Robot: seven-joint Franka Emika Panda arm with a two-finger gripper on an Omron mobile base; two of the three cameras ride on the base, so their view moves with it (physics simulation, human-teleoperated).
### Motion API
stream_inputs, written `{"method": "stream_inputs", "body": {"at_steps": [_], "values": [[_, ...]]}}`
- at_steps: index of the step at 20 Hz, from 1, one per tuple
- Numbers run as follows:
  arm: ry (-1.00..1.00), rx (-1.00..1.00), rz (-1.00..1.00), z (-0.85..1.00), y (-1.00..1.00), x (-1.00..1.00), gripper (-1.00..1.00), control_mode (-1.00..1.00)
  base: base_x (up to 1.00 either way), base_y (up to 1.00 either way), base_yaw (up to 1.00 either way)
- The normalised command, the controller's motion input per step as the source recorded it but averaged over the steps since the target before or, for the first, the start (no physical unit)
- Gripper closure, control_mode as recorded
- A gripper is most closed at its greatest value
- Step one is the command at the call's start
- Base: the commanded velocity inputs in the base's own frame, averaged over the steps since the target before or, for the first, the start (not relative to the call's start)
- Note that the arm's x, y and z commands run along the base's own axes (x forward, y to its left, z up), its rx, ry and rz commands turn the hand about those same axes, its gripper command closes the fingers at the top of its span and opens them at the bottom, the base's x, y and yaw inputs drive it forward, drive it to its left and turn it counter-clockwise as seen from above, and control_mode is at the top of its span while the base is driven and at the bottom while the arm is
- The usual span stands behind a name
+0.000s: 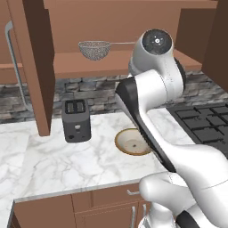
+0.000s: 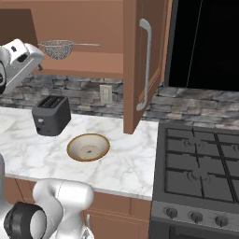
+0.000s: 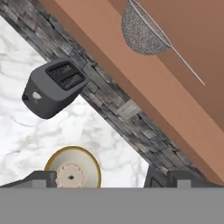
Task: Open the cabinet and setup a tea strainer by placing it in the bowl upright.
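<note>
The cabinet (image 1: 89, 64) stands open, with its doors (image 2: 136, 65) swung out. On its lower shelf sits the tea strainer (image 1: 94, 49) (image 2: 57, 48) (image 3: 142, 33), a silver mesh cup whose thin handle points right. The bowl (image 1: 132, 141) (image 2: 88, 147) (image 3: 72, 168), beige with a brown rim, rests empty on the marble counter below. My gripper (image 3: 107, 179) is open and holds nothing. It hangs in the air above the counter and looks down and forward at it. In the right base view its white hand (image 2: 21, 56) sits just left of and below the strainer, clear of it.
A dark two-slot toaster (image 1: 75, 119) (image 2: 50, 114) (image 3: 52, 87) stands left of the bowl against the stone backsplash. A wall outlet (image 2: 106, 94) is behind the bowl. The black gas stove (image 2: 200, 163) adjoins the counter on the right. The open right door (image 2: 140, 93) juts out over the counter.
</note>
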Motion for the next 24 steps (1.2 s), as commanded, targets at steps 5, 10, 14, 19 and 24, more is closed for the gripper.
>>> {"method": "stream_inputs", "body": {"at_steps": [5, 10, 14, 19, 24], "values": [[-0.01, 0.09, 0.00, 0.13, 0.14, 0.36, -1.00, -1.00, 0.00, 0.00, 0.00], [-0.02, -0.01, 0.00, -0.01, 0.26, 0.49, -1.00, -1.00, 0.00, 0.00, 0.00], [-0.06, -0.16, 0.00, -0.10, 0.33, 0.43, -1.00, -1.00, 0.00, 0.00, 0.00], [-0.10, -0.17, 0.00, 0.00, 0.25, 0.31, -1.00, -1.00, 0.00, 0.00, 0.00], [-0.09, -0.17, 0.00, 0.07, 0.18, 0.15, -1.00, -1.00, 0.00, 0.00, 0.00]]}}
